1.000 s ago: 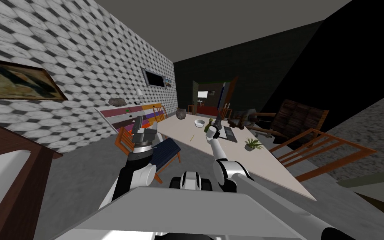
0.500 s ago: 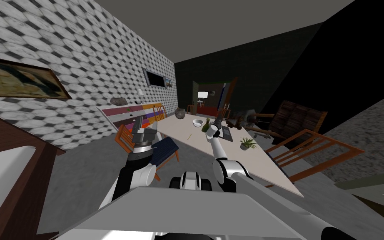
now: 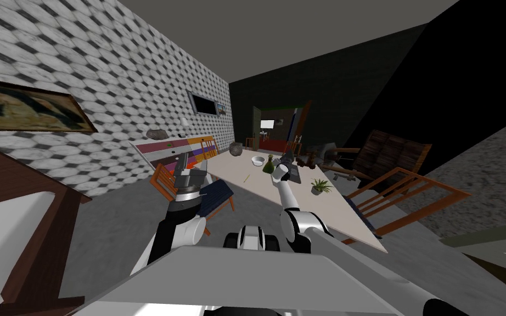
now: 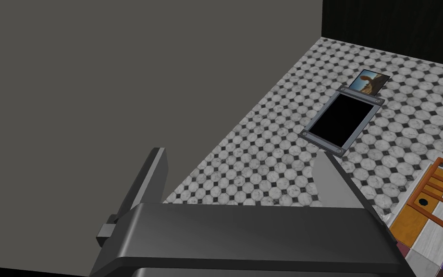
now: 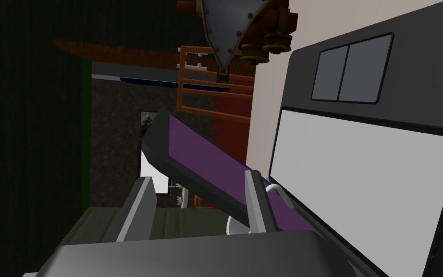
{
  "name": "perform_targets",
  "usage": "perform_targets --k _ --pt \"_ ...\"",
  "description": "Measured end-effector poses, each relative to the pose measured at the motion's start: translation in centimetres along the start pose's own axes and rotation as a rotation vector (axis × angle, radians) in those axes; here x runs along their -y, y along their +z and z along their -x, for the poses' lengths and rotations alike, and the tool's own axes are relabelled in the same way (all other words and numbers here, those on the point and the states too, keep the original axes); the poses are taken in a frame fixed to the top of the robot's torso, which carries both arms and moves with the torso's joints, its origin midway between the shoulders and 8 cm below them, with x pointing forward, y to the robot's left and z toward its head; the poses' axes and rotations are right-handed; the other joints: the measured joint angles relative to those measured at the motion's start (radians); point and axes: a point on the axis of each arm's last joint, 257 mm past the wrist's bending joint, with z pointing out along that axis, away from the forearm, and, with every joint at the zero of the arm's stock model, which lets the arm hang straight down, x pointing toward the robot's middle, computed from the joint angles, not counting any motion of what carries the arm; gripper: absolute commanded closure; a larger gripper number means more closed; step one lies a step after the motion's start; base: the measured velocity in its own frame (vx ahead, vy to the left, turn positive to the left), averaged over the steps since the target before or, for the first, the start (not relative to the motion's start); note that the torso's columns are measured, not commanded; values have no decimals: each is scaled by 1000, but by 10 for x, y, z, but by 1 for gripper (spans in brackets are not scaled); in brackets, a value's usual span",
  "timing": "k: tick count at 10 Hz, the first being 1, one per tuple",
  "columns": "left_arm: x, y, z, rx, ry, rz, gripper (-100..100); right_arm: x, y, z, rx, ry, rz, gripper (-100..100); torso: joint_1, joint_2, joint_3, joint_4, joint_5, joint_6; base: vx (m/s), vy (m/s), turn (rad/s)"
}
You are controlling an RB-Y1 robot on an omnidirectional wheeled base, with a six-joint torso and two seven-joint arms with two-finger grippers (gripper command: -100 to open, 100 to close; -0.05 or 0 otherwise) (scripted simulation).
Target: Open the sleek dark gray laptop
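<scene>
The dark grey laptop [image 5: 360,178] lies on the pale table [image 3: 301,208], with a light grey keyboard panel and a touchpad [image 5: 350,67]. Its lid [image 5: 191,149], purple on the screen side, stands partly raised at a slant. My right gripper [image 5: 197,176] is at the lid's free edge, open, and the lid crosses the gap between its fingers and leans by one finger [image 5: 256,202]. In the head view the right gripper [image 3: 286,161] sits over the laptop [image 3: 297,175] at mid-table. My left gripper [image 4: 242,152] is open and empty, held up at my left [image 3: 183,164].
On the table stand a white bowl [image 3: 258,161], a green bottle [image 3: 269,165], a potted plant [image 3: 319,187] and a dark pot [image 3: 236,148]. Wooden chairs [image 3: 405,192] line the right side. A blue-cushioned chair [image 3: 216,195] and a striped sideboard [image 3: 175,151] stand to the left.
The head view has shifted: the table and its objects now sit a little further off and to the left, so I have moved. My right gripper stays at the laptop.
</scene>
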Motion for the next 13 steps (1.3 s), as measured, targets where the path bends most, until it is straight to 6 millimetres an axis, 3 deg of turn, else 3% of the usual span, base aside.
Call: perform_targets --k 2,4,7,11,12,13 --pt "0 0 0 0 0 0 0 -31 19 -27 -57 -197 -16 100 8 -10 -6 -4 2 -4 145 175 6" --pt "0 0 0 0 0 0 0 -52 34 -68 -114 -319 -23 100 -10 3 2 -1 -3 0 35 17 8" --pt "0 0 0 0 0 0 0 -62 34 -74 -123 -419 -6 100 -3 4 2 1 0 1 -12 -24 2" --pt "0 0 0 0 0 0 0 -59 39 -77 -125 -585 -28 100 4 -2 -2 -1 2 0 13 57 -15" --pt "0 0 0 0 0 0 0 -54 48 -81 -126 -671 -59 -100 2 -2 -2 -1 2 -1 -6 40 -23" --pt "0 0 0 0 0 0 0 -47 50 -77 -122 -681 -63 -100 -4 1 0 -1 -1 0 -37 -27 -22"
